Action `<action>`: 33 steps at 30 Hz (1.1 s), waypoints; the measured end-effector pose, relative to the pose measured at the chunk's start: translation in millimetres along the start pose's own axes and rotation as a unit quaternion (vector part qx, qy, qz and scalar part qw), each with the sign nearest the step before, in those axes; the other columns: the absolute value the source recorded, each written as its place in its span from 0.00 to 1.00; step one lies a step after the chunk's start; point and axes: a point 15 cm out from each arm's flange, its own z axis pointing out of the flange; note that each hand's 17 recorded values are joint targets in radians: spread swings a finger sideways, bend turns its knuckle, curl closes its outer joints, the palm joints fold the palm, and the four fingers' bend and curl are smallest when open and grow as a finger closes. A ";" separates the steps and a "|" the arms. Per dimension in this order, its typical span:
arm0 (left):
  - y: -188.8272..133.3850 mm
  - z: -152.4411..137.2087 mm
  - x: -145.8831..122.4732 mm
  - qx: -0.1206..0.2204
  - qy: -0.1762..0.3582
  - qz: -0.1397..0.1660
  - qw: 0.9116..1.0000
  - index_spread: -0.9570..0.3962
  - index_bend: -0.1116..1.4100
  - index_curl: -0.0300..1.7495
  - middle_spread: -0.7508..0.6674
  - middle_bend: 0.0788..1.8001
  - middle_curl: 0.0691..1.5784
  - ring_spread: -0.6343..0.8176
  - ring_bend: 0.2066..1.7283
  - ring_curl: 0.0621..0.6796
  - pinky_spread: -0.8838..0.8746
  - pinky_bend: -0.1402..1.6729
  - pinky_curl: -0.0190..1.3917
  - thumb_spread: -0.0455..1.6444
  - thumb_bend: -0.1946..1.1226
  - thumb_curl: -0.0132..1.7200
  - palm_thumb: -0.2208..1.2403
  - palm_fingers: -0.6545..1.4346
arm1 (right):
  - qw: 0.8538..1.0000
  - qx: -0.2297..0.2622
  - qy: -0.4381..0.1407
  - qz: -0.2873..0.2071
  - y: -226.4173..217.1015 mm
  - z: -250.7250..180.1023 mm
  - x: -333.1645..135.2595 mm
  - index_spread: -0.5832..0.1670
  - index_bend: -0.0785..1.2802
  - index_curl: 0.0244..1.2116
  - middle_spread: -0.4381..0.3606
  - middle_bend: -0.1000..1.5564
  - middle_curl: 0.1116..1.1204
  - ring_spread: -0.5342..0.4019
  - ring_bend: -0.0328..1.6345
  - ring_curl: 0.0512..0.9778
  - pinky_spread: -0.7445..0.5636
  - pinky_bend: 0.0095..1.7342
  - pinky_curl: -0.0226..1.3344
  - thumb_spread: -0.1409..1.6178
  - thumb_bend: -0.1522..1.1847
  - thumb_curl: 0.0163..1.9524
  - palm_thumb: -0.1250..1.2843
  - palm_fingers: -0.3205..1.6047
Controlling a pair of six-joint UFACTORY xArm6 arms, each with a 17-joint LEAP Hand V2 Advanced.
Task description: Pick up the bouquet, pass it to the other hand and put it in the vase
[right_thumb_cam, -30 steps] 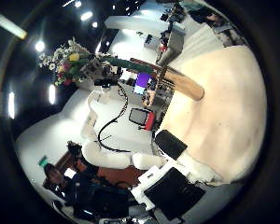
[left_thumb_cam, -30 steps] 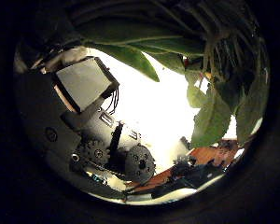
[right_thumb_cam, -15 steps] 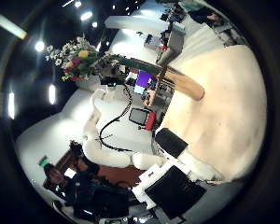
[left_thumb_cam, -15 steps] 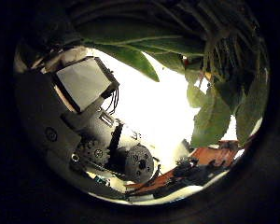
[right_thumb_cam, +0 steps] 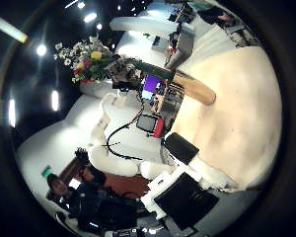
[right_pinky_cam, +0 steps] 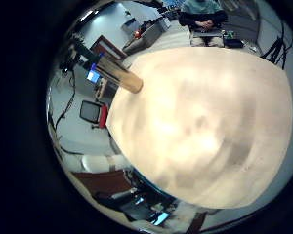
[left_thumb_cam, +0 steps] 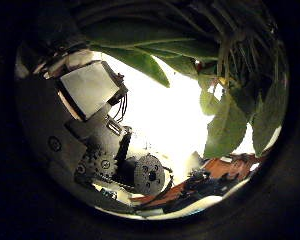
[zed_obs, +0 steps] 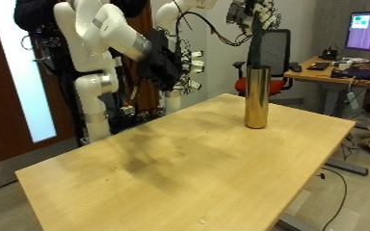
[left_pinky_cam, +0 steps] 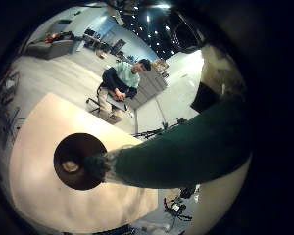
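In the outside view, we see the left robot hand (zed_obs: 244,13) at the top of the frame, fingers closed around the bouquet (zed_obs: 259,48), whose dark green stems hang straight down to the mouth of the tall brass-coloured vase (zed_obs: 255,96) at the far end of the bench (zed_obs: 172,164). The right robot hand (zed_obs: 164,64) hangs well apart in the upper middle, holding nothing; we cannot tell how its fingers are set. From the left little finger side, we look down the bouquet's green stem bundle (left_pinky_cam: 176,147) to the round mouth of the vase (left_pinky_cam: 76,162), the stem tip at or just inside the rim; how deep it sits we cannot say. From the left thumb side, broad green leaves (left_thumb_cam: 225,120) crowd close to the palm. The right little finger side shows only bare bench (right_pinky_cam: 205,127) and the vase (right_pinky_cam: 120,74) at its edge. The right thumb side shows the flowers (right_thumb_cam: 89,61) held high over the vase (right_thumb_cam: 192,89). We judge the pickup and handover done; lowering the stems fully and letting go remain.
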 end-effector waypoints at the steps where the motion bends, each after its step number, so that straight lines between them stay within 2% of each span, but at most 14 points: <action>1: -1.9 -0.6 -4.4 0.005 -0.003 -0.002 1.000 0.49 0.18 0.99 0.20 0.62 0.53 0.14 0.76 0.76 0.14 0.65 0.59 0.27 0.11 0.52 0.79 0.81 | 1.000 -0.001 -0.001 0.001 0.7 0.4 0.0 0.34 0.20 0.26 0.72 0.17 0.15 0.79 0.23 0.20 0.90 0.22 0.23 0.64 0.09 0.17 0.52 0.26; 5: -4.1 -2.3 -18.5 0.018 -0.014 0.002 1.000 0.50 0.18 0.99 0.20 0.60 0.53 0.13 0.72 0.74 0.13 0.65 0.58 0.32 0.11 0.49 0.74 0.79 | 1.000 -0.001 -0.001 0.001 0.7 0.8 0.1 0.34 0.19 0.26 0.72 0.17 0.15 0.79 0.23 0.20 0.90 0.22 0.23 0.64 0.09 0.17 0.52 0.26; 6: -4.2 -2.6 -21.3 0.020 -0.015 0.001 1.000 0.50 0.19 0.98 0.20 0.60 0.53 0.12 0.69 0.72 0.13 0.63 0.57 0.33 0.11 0.48 0.72 0.75 | 1.000 -0.001 0.000 0.000 0.1 0.7 0.1 0.34 0.20 0.26 0.72 0.16 0.15 0.79 0.23 0.20 0.90 0.22 0.23 0.64 0.09 0.17 0.52 0.26; 13: 3.5 -2.4 -42.5 0.019 -0.011 -0.025 0.999 0.51 0.20 0.94 0.20 0.55 0.53 0.09 0.62 0.68 0.12 0.62 0.54 0.35 0.12 0.45 0.71 0.70 | 1.000 -0.002 -0.002 0.003 0.6 2.1 1.8 0.34 0.20 0.27 0.71 0.16 0.14 0.79 0.21 0.20 0.90 0.21 0.23 0.64 0.09 0.17 0.52 0.27; 14: 3.5 -3.5 -43.1 0.019 -0.011 -0.024 0.999 0.51 0.20 0.92 0.20 0.52 0.53 0.10 0.59 0.68 0.12 0.61 0.54 0.35 0.12 0.44 0.71 0.63 | 1.000 -0.002 -0.002 0.004 0.4 2.4 2.4 0.34 0.20 0.27 0.71 0.16 0.14 0.79 0.21 0.20 0.90 0.21 0.23 0.64 0.09 0.17 0.52 0.27; 16: 3.1 -6.9 -41.7 0.020 -0.010 -0.022 1.000 0.51 0.21 0.90 0.21 0.48 0.51 0.11 0.55 0.65 0.12 0.60 0.53 0.37 0.12 0.44 0.70 0.59 | 1.000 -0.002 -0.003 0.004 0.6 2.7 2.6 0.34 0.20 0.27 0.71 0.16 0.14 0.79 0.21 0.20 0.90 0.20 0.23 0.64 0.09 0.17 0.52 0.27; 17: 2.8 -8.9 -40.8 0.020 -0.010 -0.021 1.000 0.52 0.21 0.88 0.23 0.43 0.50 0.15 0.53 0.64 0.14 0.56 0.52 0.42 0.10 0.42 0.65 0.51 | 1.000 -0.002 -0.002 0.003 0.3 2.4 2.5 0.34 0.20 0.27 0.71 0.16 0.14 0.79 0.21 0.20 0.90 0.20 0.23 0.64 0.09 0.17 0.52 0.27; 18: 2.1 -12.9 -39.8 0.023 -0.011 -0.018 1.000 0.53 0.23 0.84 0.31 0.33 0.46 0.25 0.47 0.60 0.24 0.45 0.50 0.49 0.07 0.38 0.54 0.35 | 1.000 -0.002 -0.003 0.004 0.7 2.7 2.7 0.34 0.20 0.28 0.71 0.16 0.14 0.79 0.21 0.20 0.90 0.20 0.23 0.64 0.09 0.17 0.52 0.28; 19: 1.5 -17.1 -39.1 0.025 -0.012 -0.016 0.999 0.55 0.23 0.79 0.42 0.27 0.43 0.36 0.44 0.57 0.36 0.37 0.48 0.54 0.09 0.35 0.50 0.29 | 1.000 -0.002 -0.002 0.002 0.3 2.2 2.1 0.34 0.20 0.28 0.71 0.16 0.14 0.79 0.21 0.20 0.90 0.20 0.23 0.64 0.09 0.17 0.52 0.28; 20: 1.0 -21.2 -38.3 0.028 -0.014 -0.014 0.999 0.58 0.19 0.74 0.50 0.22 0.38 0.44 0.41 0.50 0.44 0.33 0.44 0.56 0.10 0.34 0.48 0.27 | 1.000 -0.002 -0.002 0.003 0.6 2.4 2.2 0.34 0.20 0.28 0.71 0.16 0.14 0.79 0.21 0.20 0.90 0.20 0.23 0.64 0.09 0.17 0.52 0.28; 23: -1.4 -35.0 -32.9 0.034 -0.019 -0.007 0.999 0.66 0.13 0.63 0.65 0.16 0.31 0.57 0.36 0.41 0.61 0.30 0.38 0.58 0.11 0.30 0.45 0.26 | 1.000 -0.001 -0.003 0.003 -0.4 2.1 1.3 0.35 0.20 0.28 0.71 0.16 0.14 0.79 0.21 0.20 0.90 0.20 0.23 0.64 0.09 0.17 0.52 0.28; 25: 6.3 -40.1 -32.9 0.020 -0.025 -0.008 0.999 0.77 0.09 0.50 0.81 0.10 0.26 0.70 0.31 0.35 0.75 0.30 0.34 0.56 0.10 0.26 0.39 0.20 | 1.000 0.002 -0.006 0.003 -1.3 2.0 0.2 0.35 0.20 0.28 0.71 0.16 0.14 0.79 0.20 0.20 0.90 0.20 0.23 0.64 0.09 0.17 0.52 0.28; 31: 23.1 -63.9 -54.7 -0.012 -0.081 -0.028 0.996 0.87 0.12 0.28 0.92 0.05 0.19 0.82 0.24 0.26 0.85 0.26 0.28 0.51 0.11 0.22 0.33 0.22 | 1.000 0.000 -0.009 0.002 -0.9 2.9 -1.9 0.35 0.20 0.28 0.71 0.16 0.13 0.78 0.20 0.20 0.90 0.19 0.23 0.64 0.09 0.17 0.52 0.28; 33: 31.2 -68.9 -68.9 -0.034 -0.104 -0.041 0.993 0.87 0.13 0.25 0.92 0.05 0.17 0.83 0.23 0.25 0.85 0.26 0.27 0.51 0.12 0.21 0.33 0.23 | 1.000 0.001 -0.009 0.002 -1.0 2.6 -2.7 0.35 0.20 0.28 0.71 0.16 0.13 0.78 0.20 0.20 0.90 0.19 0.23 0.64 0.09 0.17 0.52 0.28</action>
